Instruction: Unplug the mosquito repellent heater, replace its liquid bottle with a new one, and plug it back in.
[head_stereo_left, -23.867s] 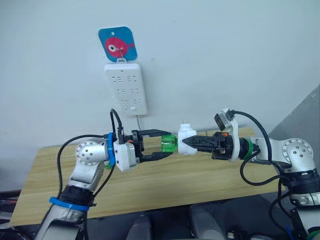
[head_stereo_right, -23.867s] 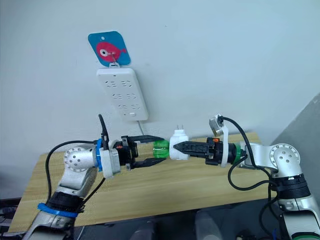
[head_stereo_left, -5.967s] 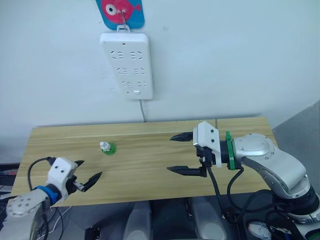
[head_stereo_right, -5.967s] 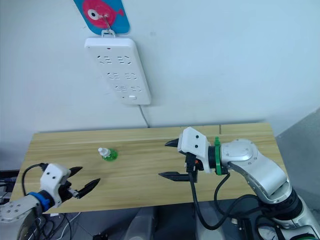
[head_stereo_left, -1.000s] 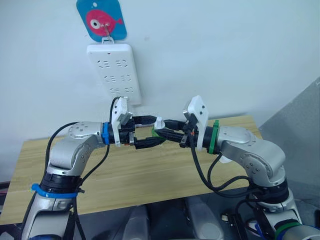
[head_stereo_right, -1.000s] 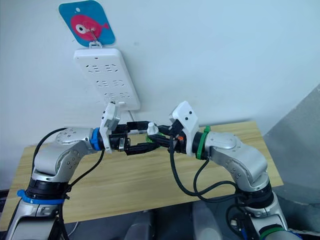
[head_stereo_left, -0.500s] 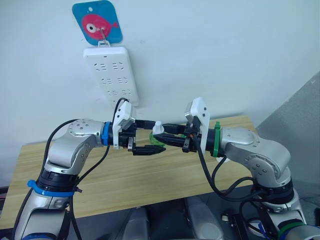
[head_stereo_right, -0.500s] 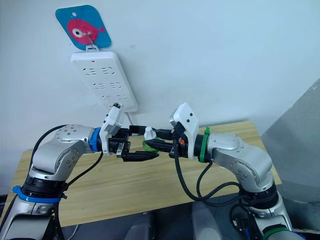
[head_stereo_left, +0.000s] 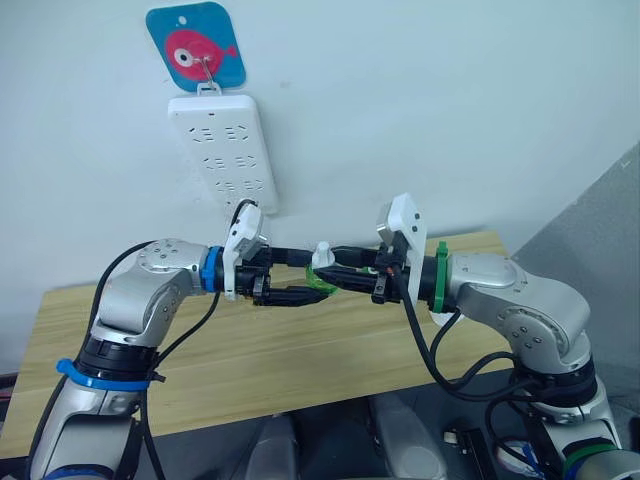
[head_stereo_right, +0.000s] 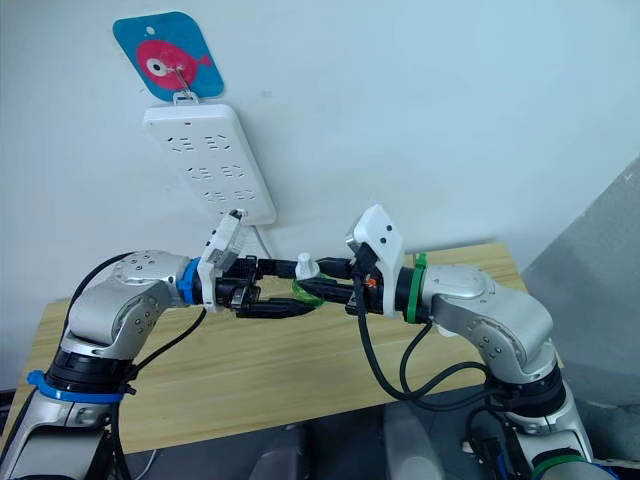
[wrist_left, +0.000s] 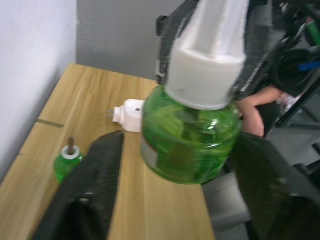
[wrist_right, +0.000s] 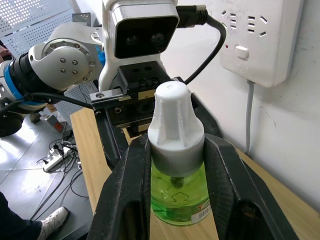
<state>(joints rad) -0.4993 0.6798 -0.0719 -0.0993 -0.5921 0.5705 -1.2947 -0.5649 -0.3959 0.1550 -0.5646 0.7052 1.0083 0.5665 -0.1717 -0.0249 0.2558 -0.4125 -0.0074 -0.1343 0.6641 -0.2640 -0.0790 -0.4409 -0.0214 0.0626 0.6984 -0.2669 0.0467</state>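
Above the wooden tabletop (head_stereo_left: 300, 370) the two arms meet in mid-air, fingertips toward each other. The right claw (wrist_right: 175, 170) is closed on a new green liquid bottle (wrist_right: 176, 192) with a white cap (wrist_right: 175, 120), its black fingers (wrist_right: 132, 190) pressing the bottle's neck and shoulder from both sides and holding it upright. The left claw (head_stereo_left: 300, 277) reaches in from the opposite side with its jaws parted, one finger on each side of the bottle's green body; in the left wrist view the fingers (wrist_left: 97, 175) stand apart from the glass with a gap on both sides, so it grips nothing. The mosquito repellent heater (wrist_left: 131, 115) lies on its side on the tabletop below, unplugged, near the tabletop's right end. Near it, closer to the wall, stands the old bottle (wrist_left: 66, 161), small and green with a dark wick standing up from its uncapped neck. On the wall behind hangs the white power strip (head_stereo_left: 225, 150), under a blue card with a pink fish (head_stereo_left: 197, 45), its cord running down toward the tabletop.
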